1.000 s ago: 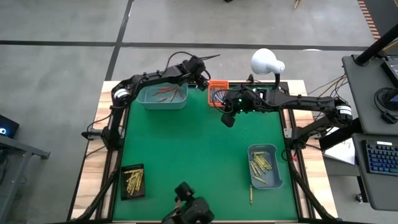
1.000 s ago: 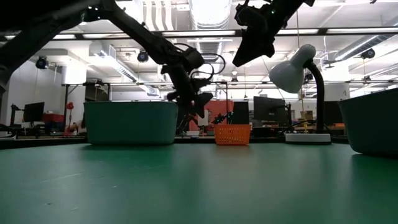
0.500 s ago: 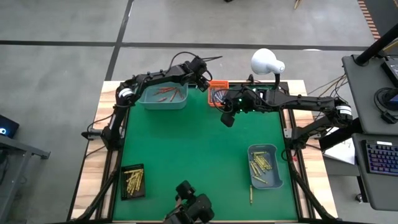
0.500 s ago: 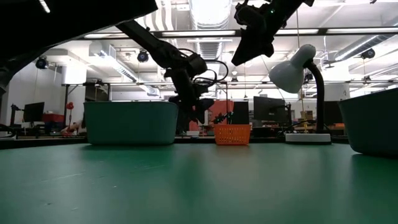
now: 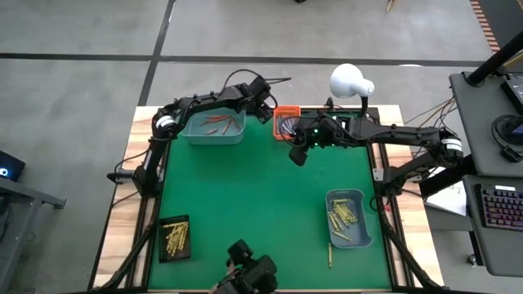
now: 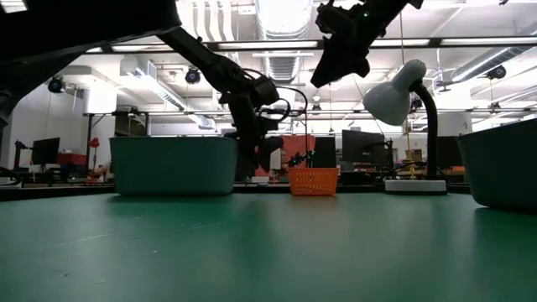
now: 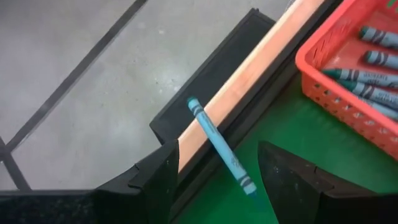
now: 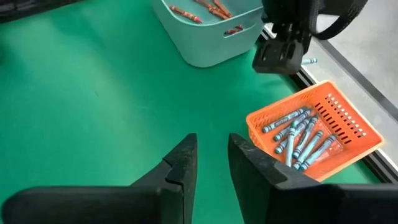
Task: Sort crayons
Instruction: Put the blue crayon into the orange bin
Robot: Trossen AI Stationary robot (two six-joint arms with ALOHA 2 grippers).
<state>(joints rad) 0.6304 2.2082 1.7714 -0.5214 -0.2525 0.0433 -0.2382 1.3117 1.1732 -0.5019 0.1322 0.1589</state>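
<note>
Our left gripper (image 5: pixel 263 106) is open above a blue crayon (image 7: pixel 221 147) beside the orange basket (image 8: pixel 323 124), over the table edge (image 7: pixel 249 87). If we bump it here, it could fall outside. Our right gripper (image 8: pixel 208 163), fingers narrowly apart and empty, hovers near the basket and risks collision.

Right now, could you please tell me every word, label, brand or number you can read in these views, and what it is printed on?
None can be read.
Blue crayons in the orange basket: dark label print, too blurred.
Blue crayon at the left gripper: no legible label.
</note>
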